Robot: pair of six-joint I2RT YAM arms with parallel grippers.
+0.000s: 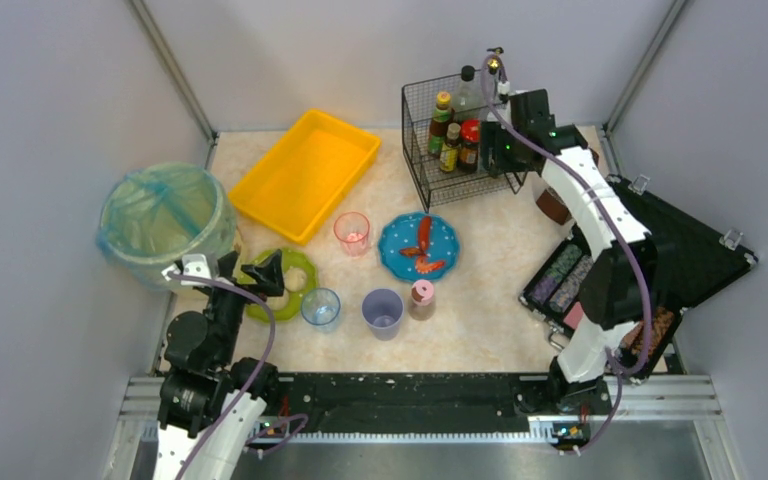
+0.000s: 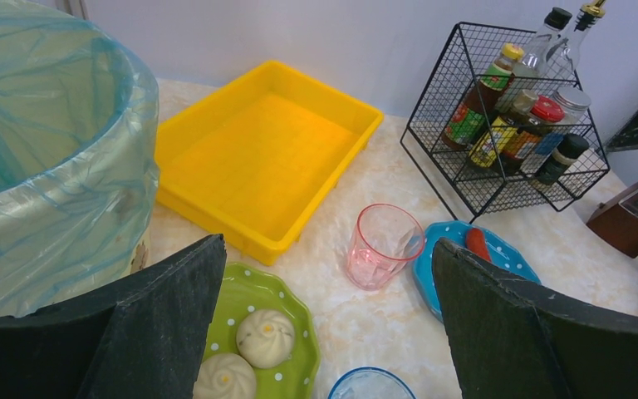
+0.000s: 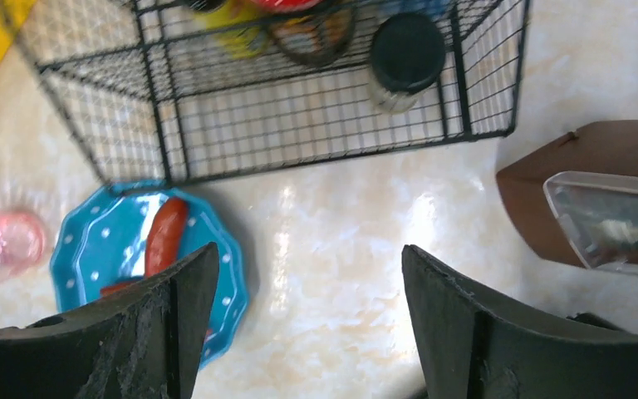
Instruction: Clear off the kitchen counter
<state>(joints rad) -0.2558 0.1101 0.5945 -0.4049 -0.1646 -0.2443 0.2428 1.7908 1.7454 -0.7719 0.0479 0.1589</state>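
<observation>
The kitchen counter [image 1: 480, 320] holds a green plate [image 1: 300, 270] with two white buns [image 2: 266, 337], a clear blue cup [image 1: 320, 307], a purple cup [image 1: 383, 312], a pink cup [image 1: 352, 232], a small pink-lidded jar [image 1: 421, 298] and a blue plate [image 1: 400, 235] with sausages [image 1: 424, 235]. My left gripper [image 1: 260, 272] hovers open above the green plate, nothing between its fingers. My right gripper [image 1: 498, 145] is open and empty at the right front corner of the wire basket [image 1: 420, 170]; bare counter shows between its fingers [image 3: 183, 307].
A yellow tray [image 1: 305, 170] lies at the back left. A bin lined with a teal bag [image 1: 165, 222] stands at the left edge. Bottles and jars fill the wire basket. A brown box [image 3: 540, 191] and an open black case [image 1: 680, 250] sit on the right.
</observation>
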